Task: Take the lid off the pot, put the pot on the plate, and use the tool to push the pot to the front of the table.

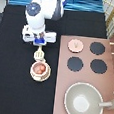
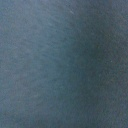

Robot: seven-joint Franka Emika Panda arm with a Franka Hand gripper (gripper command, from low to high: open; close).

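The gripper (image 1: pixel 39 42) is hanging over the black table (image 1: pixel 11 73), toward the exterior view's top left, at the end of the white arm (image 1: pixel 43 11) reaching down from the top. The tool (image 1: pixel 39 53) is sitting right under the gripper, its wider blade pointing toward the pot (image 1: pixel 39 69). The tool looks like it is being gripped, but I cannot tell how the fingers are standing, so that stays uncertain.

The pot is sitting on the plate (image 1: pixel 39 79), whose cream rim is showing around it, just below the tool in the exterior view. Whether the blade is touching the pot's rim is unclear. The pot is showing its reddish inside, with the lid off.

The lid (image 1: pixel 75 45) is lying on the stove (image 1: pixel 111 74) at the exterior view's right, on the top-left burner spot, well apart from the pot. Three black burners (image 1: pixel 75 64) are showing beside it. A grey sink (image 1: pixel 84 102) is sitting at the stove's bottom, its faucet reaching in from the right.

The wrist view is showing only a blurry dark grey-blue surface (image 2: pixel 64 64).
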